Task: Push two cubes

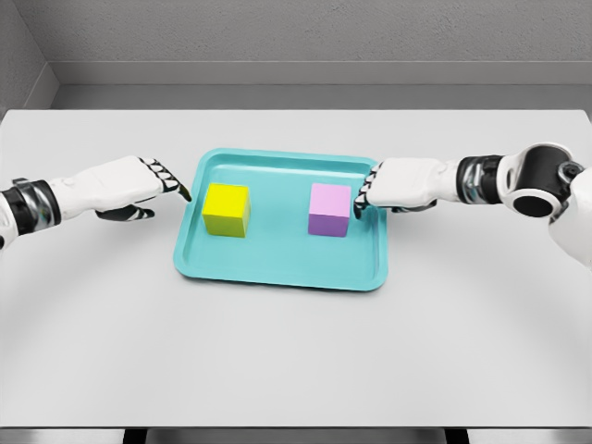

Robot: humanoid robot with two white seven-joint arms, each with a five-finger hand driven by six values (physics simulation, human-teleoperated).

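On the shallow teal plastic tray [277, 270], the yellow cube [227, 210] and the pink-purple cube [329, 210] sit apart. The left hand [125, 185] and right hand [407, 183] are held flat with fingers extended, grasping nothing. Each cube is best pushed squarely on its outer face, inward, so that twisting is avoided.

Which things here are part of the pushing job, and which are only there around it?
Part of the job:
- yellow cube
- pink cube
- left robot hand, beside the yellow cube
- right robot hand, at the pink cube

Only around it:
- teal tray under both cubes
- grey table
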